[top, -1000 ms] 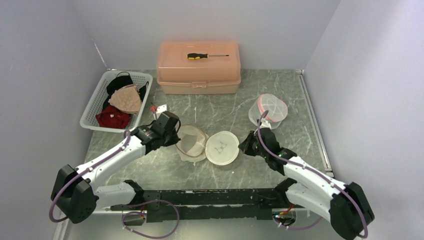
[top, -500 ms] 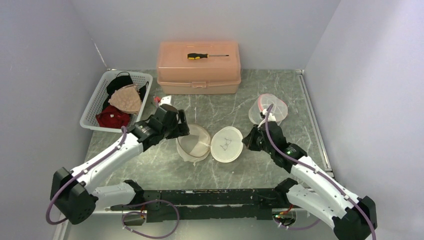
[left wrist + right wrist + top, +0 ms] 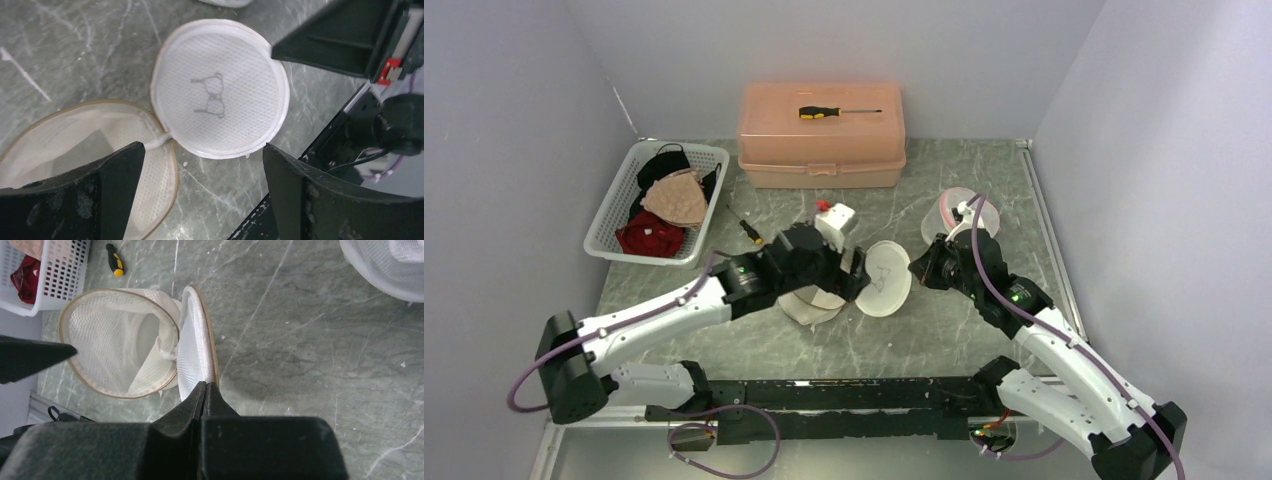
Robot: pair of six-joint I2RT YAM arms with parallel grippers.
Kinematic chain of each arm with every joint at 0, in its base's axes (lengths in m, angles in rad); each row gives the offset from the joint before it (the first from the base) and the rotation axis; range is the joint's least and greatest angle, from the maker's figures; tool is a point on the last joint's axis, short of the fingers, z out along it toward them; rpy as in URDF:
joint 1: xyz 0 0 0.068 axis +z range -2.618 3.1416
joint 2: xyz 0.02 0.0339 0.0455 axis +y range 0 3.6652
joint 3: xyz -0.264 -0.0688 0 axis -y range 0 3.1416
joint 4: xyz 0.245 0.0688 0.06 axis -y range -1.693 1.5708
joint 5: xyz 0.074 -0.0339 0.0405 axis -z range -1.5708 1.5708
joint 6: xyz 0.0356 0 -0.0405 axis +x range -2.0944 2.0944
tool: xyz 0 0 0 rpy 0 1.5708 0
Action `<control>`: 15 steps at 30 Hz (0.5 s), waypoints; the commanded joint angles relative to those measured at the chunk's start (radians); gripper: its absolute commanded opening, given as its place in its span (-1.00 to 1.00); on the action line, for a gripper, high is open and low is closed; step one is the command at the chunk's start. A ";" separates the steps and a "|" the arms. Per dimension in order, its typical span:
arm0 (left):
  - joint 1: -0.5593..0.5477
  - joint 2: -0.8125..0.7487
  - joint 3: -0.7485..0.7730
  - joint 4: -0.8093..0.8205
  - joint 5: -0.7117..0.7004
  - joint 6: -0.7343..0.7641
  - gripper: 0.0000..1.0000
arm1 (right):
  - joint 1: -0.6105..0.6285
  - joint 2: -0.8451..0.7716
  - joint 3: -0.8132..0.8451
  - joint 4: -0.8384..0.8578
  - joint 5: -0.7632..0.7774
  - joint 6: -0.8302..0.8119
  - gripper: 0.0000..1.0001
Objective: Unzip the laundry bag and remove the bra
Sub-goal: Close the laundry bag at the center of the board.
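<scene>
Two jobs split at the unzipped laundry bag (image 3: 809, 300): the right gripper (image 3: 205, 388) clenches the raised lid (image 3: 196, 342) by its rim, while the left gripper (image 3: 200, 165) hangs spread wide just above the bag's mouth. The bra (image 3: 150, 347), seemingly the pale fold inside, wants a deep pinch clear of mesh.

left claw (image 3: 203, 146): opened, shifted right | bag lid (image 3: 886, 278): tipped up | right claw (image 3: 206, 385): raised

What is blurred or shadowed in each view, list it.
Top view: even light, all sharp but the moving left arm, shadows faint. Left wrist view: the left gripper is dark and soft, the lid crisp. Right wrist view: the right gripper is dark and soft; a soft shadow lies on the table beside the lid.
</scene>
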 commanded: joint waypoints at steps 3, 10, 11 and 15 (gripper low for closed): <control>-0.138 0.086 0.025 0.146 -0.168 0.085 0.87 | 0.004 -0.014 0.047 -0.021 -0.025 0.055 -1.00; -0.266 0.218 0.089 0.179 -0.335 0.146 0.87 | 0.004 -0.018 0.068 -0.016 -0.064 0.099 -1.00; -0.286 0.236 0.101 0.177 -0.373 0.158 0.87 | 0.004 -0.018 0.070 -0.014 -0.069 0.104 -1.00; -0.354 0.300 0.134 0.176 -0.507 0.205 0.87 | 0.004 -0.018 0.076 -0.001 -0.093 0.129 -1.00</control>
